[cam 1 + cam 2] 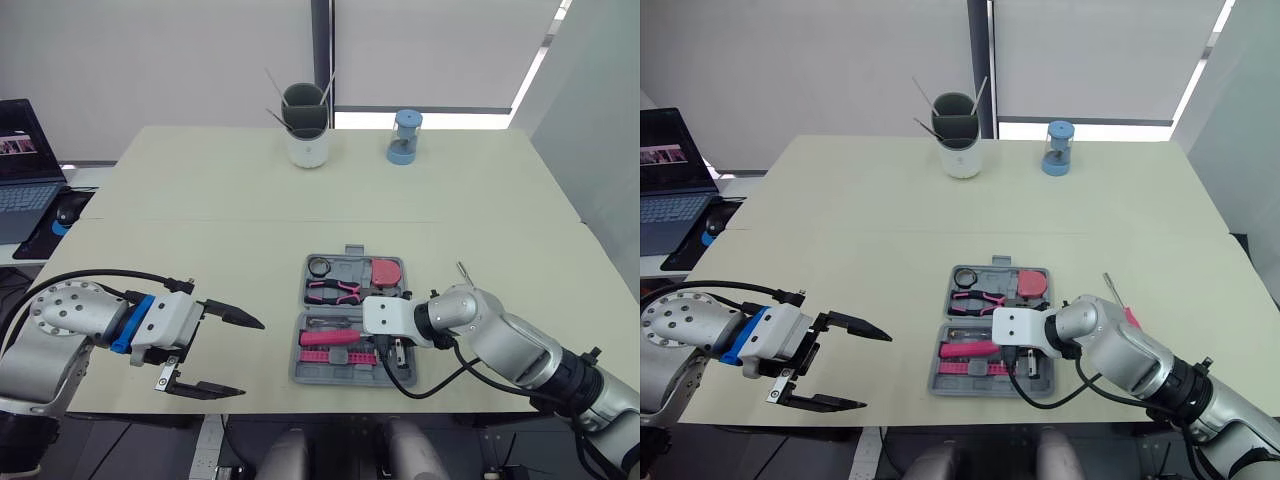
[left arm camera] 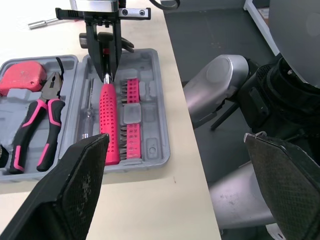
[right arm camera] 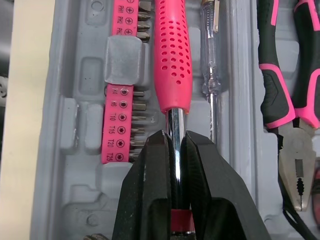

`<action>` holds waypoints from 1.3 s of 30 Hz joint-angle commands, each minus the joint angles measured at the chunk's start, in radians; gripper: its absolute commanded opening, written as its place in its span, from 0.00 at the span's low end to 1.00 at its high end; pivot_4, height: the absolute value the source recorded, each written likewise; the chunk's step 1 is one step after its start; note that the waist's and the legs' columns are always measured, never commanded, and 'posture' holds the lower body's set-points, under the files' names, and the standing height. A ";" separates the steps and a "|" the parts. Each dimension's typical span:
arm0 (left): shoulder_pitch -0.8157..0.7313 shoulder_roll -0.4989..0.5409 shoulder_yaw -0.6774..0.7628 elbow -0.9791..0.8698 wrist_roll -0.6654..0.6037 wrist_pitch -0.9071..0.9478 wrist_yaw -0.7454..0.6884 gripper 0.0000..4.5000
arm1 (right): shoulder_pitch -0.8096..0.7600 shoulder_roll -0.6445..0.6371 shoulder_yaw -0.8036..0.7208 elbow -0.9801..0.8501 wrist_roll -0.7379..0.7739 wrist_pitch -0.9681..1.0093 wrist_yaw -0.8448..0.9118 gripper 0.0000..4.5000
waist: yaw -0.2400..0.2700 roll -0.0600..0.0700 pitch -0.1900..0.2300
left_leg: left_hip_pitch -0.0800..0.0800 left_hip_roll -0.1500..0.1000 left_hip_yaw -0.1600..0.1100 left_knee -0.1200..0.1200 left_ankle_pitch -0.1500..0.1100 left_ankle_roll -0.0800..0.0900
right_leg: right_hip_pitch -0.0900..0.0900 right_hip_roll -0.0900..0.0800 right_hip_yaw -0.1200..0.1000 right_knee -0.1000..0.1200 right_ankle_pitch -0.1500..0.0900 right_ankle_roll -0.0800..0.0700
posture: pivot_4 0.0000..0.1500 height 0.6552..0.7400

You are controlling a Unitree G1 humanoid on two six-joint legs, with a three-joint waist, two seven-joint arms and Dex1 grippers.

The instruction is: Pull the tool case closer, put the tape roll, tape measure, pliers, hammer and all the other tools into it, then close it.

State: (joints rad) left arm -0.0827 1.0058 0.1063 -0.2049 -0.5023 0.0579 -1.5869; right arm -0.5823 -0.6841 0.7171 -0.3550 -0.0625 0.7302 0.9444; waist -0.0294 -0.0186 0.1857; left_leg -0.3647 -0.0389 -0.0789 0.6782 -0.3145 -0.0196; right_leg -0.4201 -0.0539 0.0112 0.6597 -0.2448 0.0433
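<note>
The grey tool case (image 1: 300, 372) lies open near the table's front edge. In its far half are the black tape roll (image 1: 318, 266), the pink-handled pliers (image 1: 335, 290) and the red tape measure (image 1: 386, 272). The near half holds the hammer's pink handle (image 3: 172, 55), a clear screwdriver (image 3: 210, 50) and pink bit strips (image 3: 120, 120). My right gripper (image 3: 175, 137) is shut on the hammer's chrome shaft, low in the case, and hides the head. To the left of the case, beside the front edge, my left gripper (image 1: 250, 358) hovers open and holds nothing.
A pink-handled screwdriver lies on the table just right of the case. At the back stand a cup with sticks (image 1: 306, 130) and a blue jar (image 1: 405, 137). A laptop (image 1: 25, 165) sits off the table's left side.
</note>
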 commanded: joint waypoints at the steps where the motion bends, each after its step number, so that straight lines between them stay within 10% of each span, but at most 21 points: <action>1: 0.012 0.023 0.035 -0.031 -0.010 0.001 0.005 1.00 | -0.011 0.023 -0.006 0.005 -0.023 -0.037 0.007 0.04 | 0.000 0.000 0.000 | 0.000 0.000 0.000 0.000 0.000 0.000 | 0.000 0.000 0.000 0.000 0.000 0.000 | 1.00 1.00; 13: 0.029 0.024 0.034 -0.013 0.003 -0.028 0.002 1.00 | 0.026 0.028 -0.010 0.055 -0.062 -0.074 0.045 0.04 | -0.002 0.000 0.000 | 0.000 -0.001 0.000 0.000 0.000 0.000 | 0.000 0.000 0.001 0.002 0.000 0.000 | 1.00 1.00; 22: 0.017 0.015 0.014 -0.002 0.012 -0.042 0.007 1.00 | 0.032 0.075 -0.065 0.062 -0.053 -0.101 0.020 0.58 | -0.002 0.000 0.000 | 0.000 0.000 0.001 0.000 0.000 0.000 | 0.000 0.000 0.001 0.002 0.000 0.000 | 1.00 1.00; 28: 0.002 0.005 0.002 0.012 0.018 -0.052 0.009 1.00 | 0.073 0.135 -0.136 0.060 0.013 -0.109 0.009 0.58 | -0.001 0.000 0.000 | 0.000 0.000 0.000 0.000 0.000 0.000 | 0.000 0.000 0.001 0.002 0.000 0.000 | 1.00 1.00; 39: -0.007 -0.016 0.009 0.016 0.026 -0.043 0.063 1.00 | 0.102 0.205 -0.111 0.136 -0.023 -0.155 -0.043 0.01 | -0.002 0.000 0.000 | 0.001 -0.001 0.000 0.000 0.000 0.000 | -0.001 0.000 0.001 0.002 0.000 0.000 | 1.00 1.00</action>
State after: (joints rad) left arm -0.0865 0.9949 0.1040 -0.1778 -0.4797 0.0158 -1.5386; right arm -0.4858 -0.4842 0.6057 -0.2170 -0.0702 0.5991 0.9115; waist -0.0310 -0.0188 0.1856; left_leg -0.3642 -0.0396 -0.0784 0.6786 -0.3144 -0.0198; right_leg -0.4206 -0.0535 0.0121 0.6620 -0.2447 0.0431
